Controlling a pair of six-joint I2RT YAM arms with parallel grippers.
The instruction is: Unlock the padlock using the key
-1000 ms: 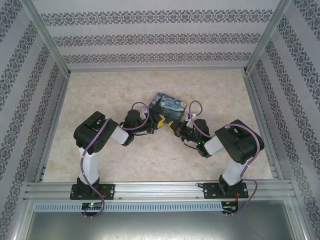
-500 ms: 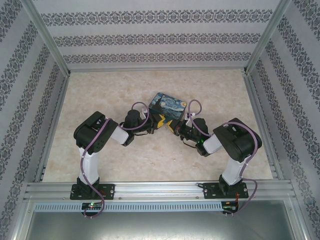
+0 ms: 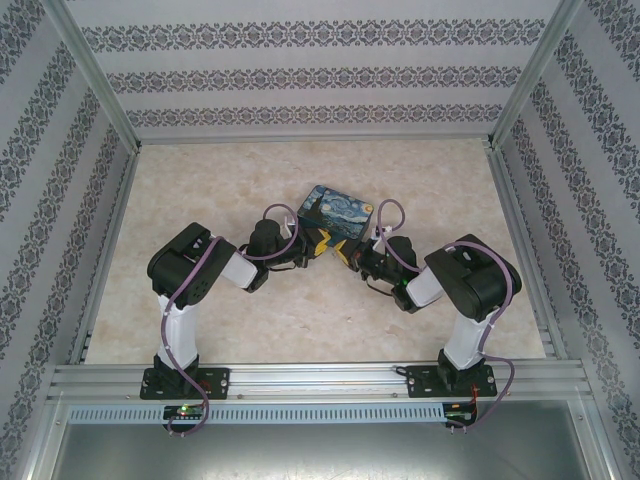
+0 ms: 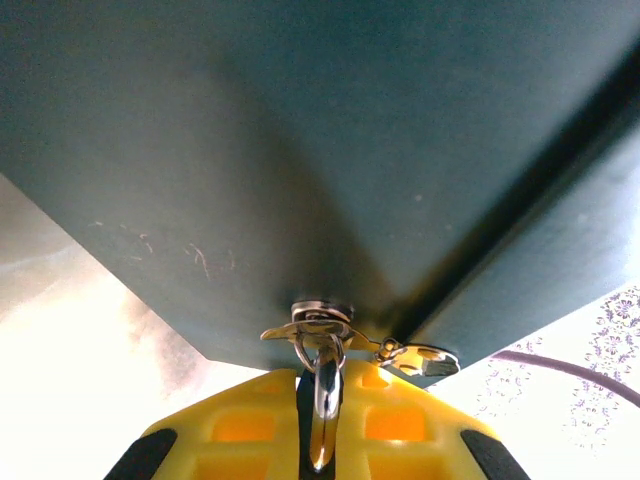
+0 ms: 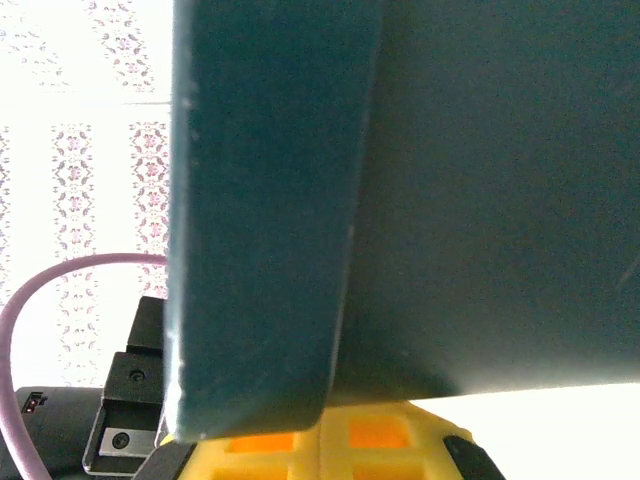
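Marble tabletop [image 3: 200, 190]; tin [image 3: 338, 212] btwn L tool [image 3: 319, 243] (gripping key [image 4: 322, 400]), R tool [image 3: 346, 256].

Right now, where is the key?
In the left wrist view, the key is pinched in the left gripper, just below the dark tin.

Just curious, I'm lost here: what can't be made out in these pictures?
- Top view: lock and key, too small to find beside the tin.
- Left wrist view: silvery piece in the left gripper, key or lock part unclear.
- Right wrist view: the right gripper's hold, blocked by the tin.
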